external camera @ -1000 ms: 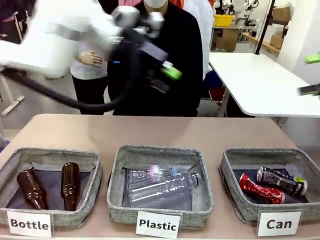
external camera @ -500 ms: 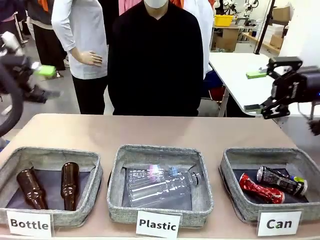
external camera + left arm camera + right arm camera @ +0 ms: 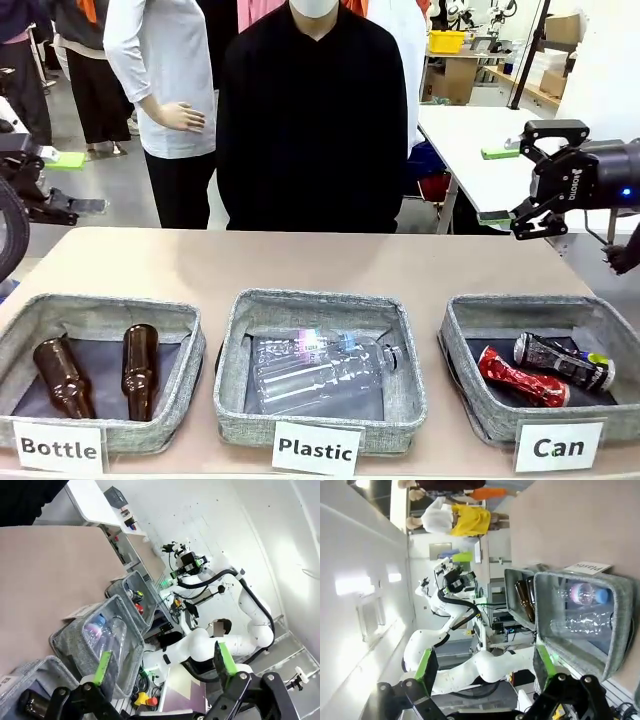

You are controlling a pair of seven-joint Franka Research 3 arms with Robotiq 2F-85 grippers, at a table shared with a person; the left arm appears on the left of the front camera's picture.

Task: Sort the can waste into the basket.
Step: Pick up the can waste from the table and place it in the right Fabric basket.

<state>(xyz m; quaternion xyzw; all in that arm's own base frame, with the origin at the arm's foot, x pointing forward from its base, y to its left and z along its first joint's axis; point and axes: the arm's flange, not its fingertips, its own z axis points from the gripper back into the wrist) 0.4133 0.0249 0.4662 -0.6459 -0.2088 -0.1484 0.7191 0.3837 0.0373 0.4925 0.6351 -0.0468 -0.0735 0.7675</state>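
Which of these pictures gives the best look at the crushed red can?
The front view: the red can lies in plain sight in the Can basket. The left wrist view shows only a tiny red speck; the right wrist view shows other baskets.

A robotics lab: white work tables, labelled sorting baskets, mannequins standing around on grey flooring.

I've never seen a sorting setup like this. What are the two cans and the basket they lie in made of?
The red can and the dark can look like thin metal: both are crushed, with glossy printed skins. The basket seems to be grey woven fabric, matte, with soft slumping walls.
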